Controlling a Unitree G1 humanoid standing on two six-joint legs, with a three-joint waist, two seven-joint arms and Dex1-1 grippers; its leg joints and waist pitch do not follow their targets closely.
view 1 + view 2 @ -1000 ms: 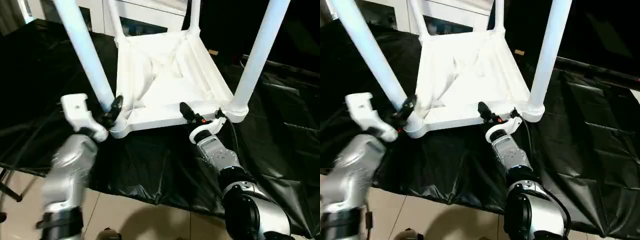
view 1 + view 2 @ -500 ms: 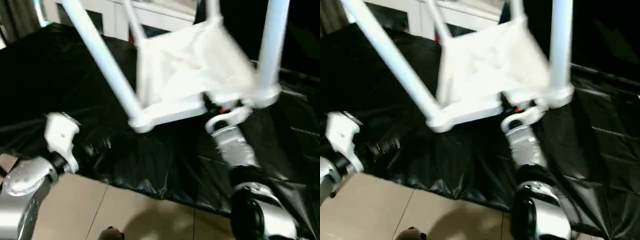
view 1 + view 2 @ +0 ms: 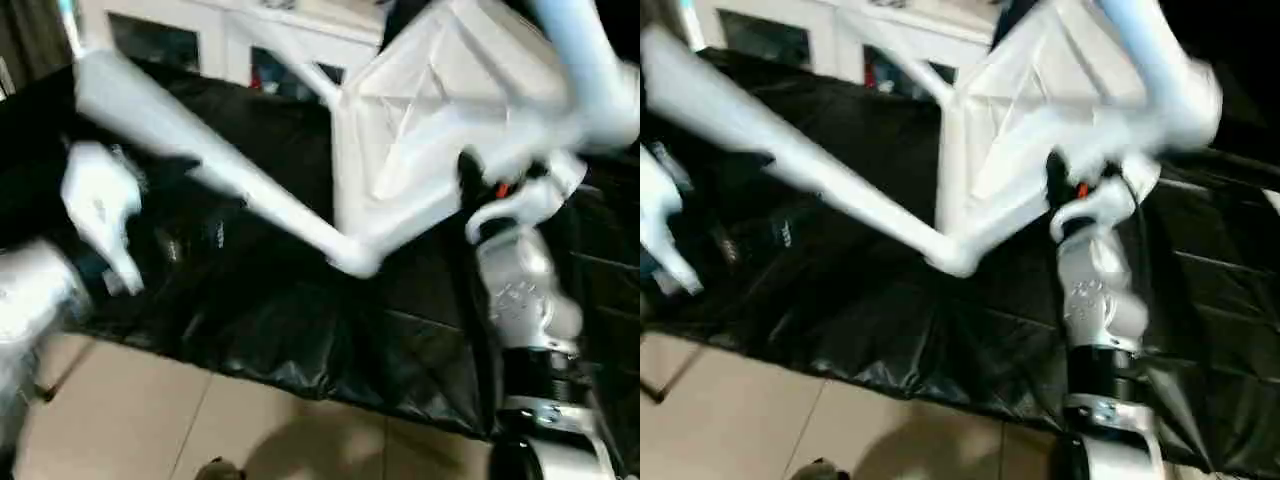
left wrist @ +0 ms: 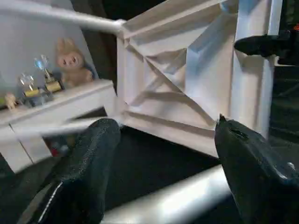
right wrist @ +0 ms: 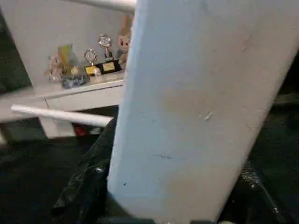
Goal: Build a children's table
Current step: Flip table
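The children's table (image 3: pixel 440 110) is tipped up on the black cloth, its ribbed underside facing me. One long white leg (image 3: pixel 200 160) runs from the low corner socket (image 3: pixel 355 258) out to the left, and another leg (image 3: pixel 590 60) rises at the upper right. My right gripper (image 3: pixel 470 175) is shut on the table's rim (image 5: pixel 187 107), which sits between its black fingers (image 5: pixel 88 186). My left gripper (image 4: pixel 163 126) is open and holds nothing. Its white wrist (image 3: pixel 98 210) is off to the left, apart from the leg.
A black cloth (image 3: pixel 300 330) covers the work surface, its front edge hanging over the beige tiled floor (image 3: pixel 250 440). A white cabinet (image 3: pixel 200 35) stands behind, and a shelf (image 4: pixel 51 102) carries trophies and a plush rabbit.
My left gripper has let go of the leg by the near corner and drawn away to the left. The table has tilted up in my right gripper's grip. The camera has also shifted.
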